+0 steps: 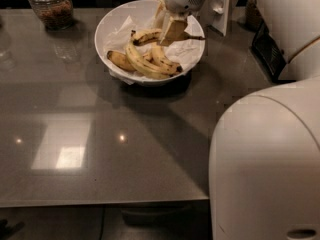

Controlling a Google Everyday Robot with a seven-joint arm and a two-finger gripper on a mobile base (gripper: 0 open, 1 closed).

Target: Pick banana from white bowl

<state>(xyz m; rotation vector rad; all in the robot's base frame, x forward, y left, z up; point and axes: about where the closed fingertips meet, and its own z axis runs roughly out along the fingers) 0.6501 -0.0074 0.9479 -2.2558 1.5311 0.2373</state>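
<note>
The white bowl [107,26] with crumpled paper lining stands at the back middle of the grey table. My gripper [172,30] hangs over the bowl's right half, shut on the banana [149,35]. That banana is about as long as the others and gently curved. It lies level just above the others, its dark tip to the left and its thin dark stem [196,37] sticking out to the right. Two curved yellow bananas [145,65] and a stubby browner one [120,59] lie in the bowl below it.
A glass jar [50,5] stands at the back left. A white upright object [220,4] and a dark object [265,46] are to the right of the bowl. My white arm body [265,164] fills the lower right.
</note>
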